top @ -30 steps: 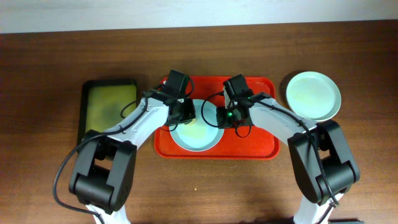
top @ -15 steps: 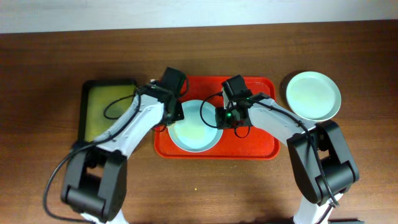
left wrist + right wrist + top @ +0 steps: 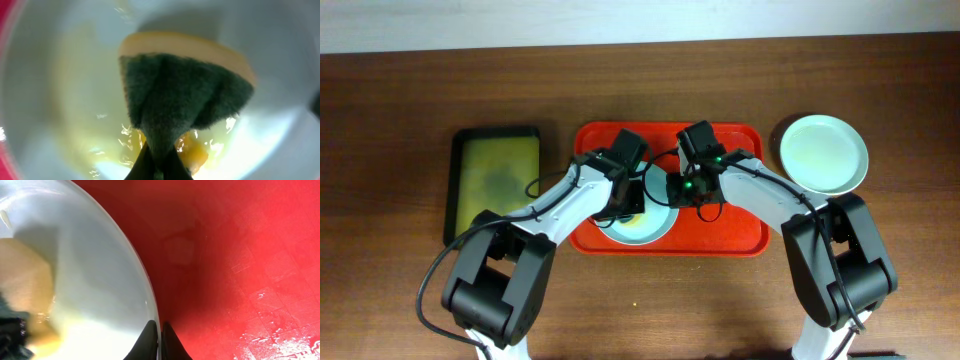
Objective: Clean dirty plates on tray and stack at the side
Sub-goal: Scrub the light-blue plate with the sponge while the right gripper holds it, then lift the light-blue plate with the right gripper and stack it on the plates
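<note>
A light blue plate (image 3: 650, 228) lies on the red tray (image 3: 740, 235). My left gripper (image 3: 623, 200) is shut on a sponge, green scouring side and yellow foam (image 3: 185, 85), and presses it onto the plate's inside (image 3: 60, 75), where a wet yellow smear (image 3: 194, 152) shows by the fingertips (image 3: 159, 167). My right gripper (image 3: 682, 190) is shut on the plate's right rim (image 3: 145, 295), with the fingertips (image 3: 160, 332) pinching the edge over the tray floor (image 3: 240, 255). A mint green plate (image 3: 824, 152) sits on the table to the right, off the tray, with a white rim beneath it.
A black tray with an olive-green inside (image 3: 498, 180) stands left of the red tray. The stacked plates lie close to the red tray's right end. The table is dark brown wood.
My left gripper swung left off the plate's edge half a second ago, then moved right onto the plate's middle with the sponge. The right gripper has not moved.
</note>
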`<state>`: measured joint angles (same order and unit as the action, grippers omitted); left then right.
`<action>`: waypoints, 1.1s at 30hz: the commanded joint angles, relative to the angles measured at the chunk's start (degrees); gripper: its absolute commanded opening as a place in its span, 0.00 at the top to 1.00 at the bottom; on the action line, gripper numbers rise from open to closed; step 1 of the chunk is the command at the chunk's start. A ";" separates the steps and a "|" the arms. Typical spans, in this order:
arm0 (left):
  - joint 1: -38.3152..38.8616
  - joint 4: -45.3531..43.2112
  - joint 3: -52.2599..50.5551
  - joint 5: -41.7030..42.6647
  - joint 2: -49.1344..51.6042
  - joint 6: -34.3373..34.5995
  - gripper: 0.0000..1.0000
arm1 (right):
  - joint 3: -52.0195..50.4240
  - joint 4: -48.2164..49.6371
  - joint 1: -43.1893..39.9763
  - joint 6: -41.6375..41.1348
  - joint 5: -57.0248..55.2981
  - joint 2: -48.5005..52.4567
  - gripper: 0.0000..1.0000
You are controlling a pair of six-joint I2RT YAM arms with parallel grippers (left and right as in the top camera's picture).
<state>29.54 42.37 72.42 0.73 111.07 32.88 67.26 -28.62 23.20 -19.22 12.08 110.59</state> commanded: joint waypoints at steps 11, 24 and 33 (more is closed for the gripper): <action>-5.31 7.89 5.53 -11.04 -9.07 0.55 1.00 | 0.57 -1.25 0.09 2.12 -2.21 -0.87 0.96; -14.75 12.57 5.53 -16.83 -12.07 -0.79 1.00 | 31.76 -31.63 9.03 15.80 -55.76 -5.25 0.96; -15.08 13.92 5.51 -16.85 -12.04 -0.79 1.00 | 32.72 -29.42 23.78 33.99 -95.25 -5.25 0.96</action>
<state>14.59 55.99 77.17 -15.07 99.74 32.60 98.80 -58.59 45.65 6.61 -72.01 106.65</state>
